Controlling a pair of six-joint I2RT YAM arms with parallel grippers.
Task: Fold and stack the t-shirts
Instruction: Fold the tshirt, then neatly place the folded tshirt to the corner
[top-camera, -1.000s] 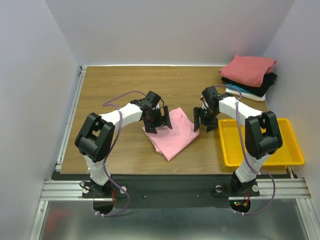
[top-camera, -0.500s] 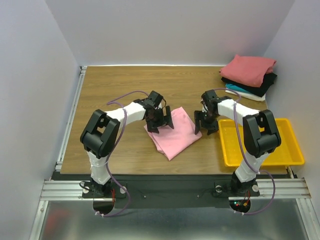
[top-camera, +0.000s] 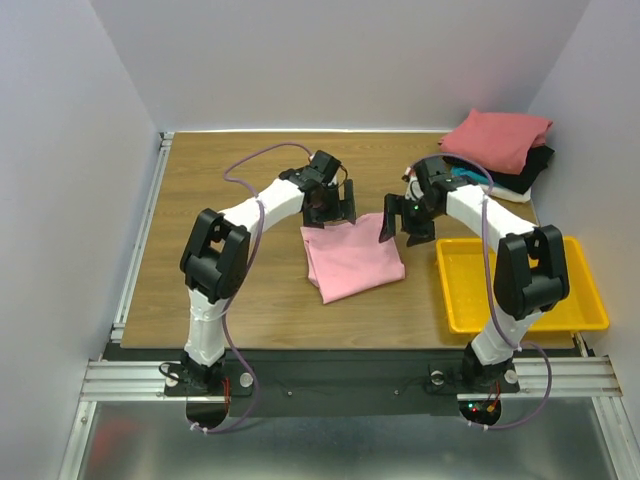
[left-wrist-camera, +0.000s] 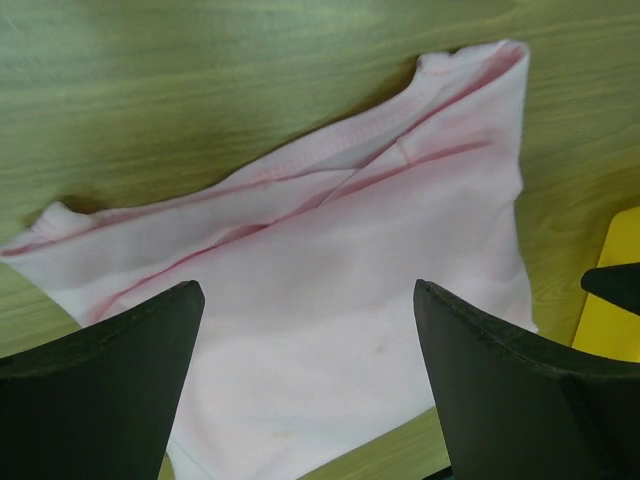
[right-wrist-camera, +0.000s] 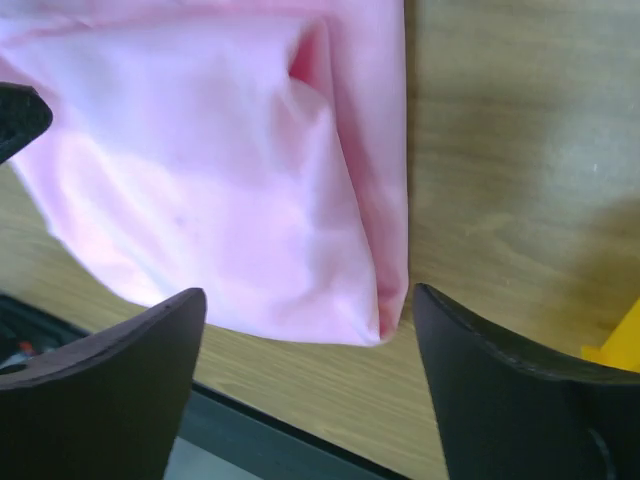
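A folded light pink t-shirt (top-camera: 353, 260) lies flat on the wooden table, mid-front. It fills the left wrist view (left-wrist-camera: 330, 270) and the right wrist view (right-wrist-camera: 230, 170). My left gripper (top-camera: 330, 208) is open and empty, above the shirt's far left edge. My right gripper (top-camera: 402, 228) is open and empty, above the shirt's right edge. A stack of folded t-shirts stands at the far right corner: dusty red (top-camera: 497, 138) on top, then black (top-camera: 533, 168), teal (top-camera: 470, 178) and white.
A yellow plastic tray (top-camera: 520, 288) lies at the right front, just right of my right gripper; its corner shows in the left wrist view (left-wrist-camera: 615, 300). The table's front edge runs under the right wrist view (right-wrist-camera: 300, 440). White walls close in the table.
Both grippers have moved toward the far side. The pink shirt has turned and now lies squarer to the table's front edge.
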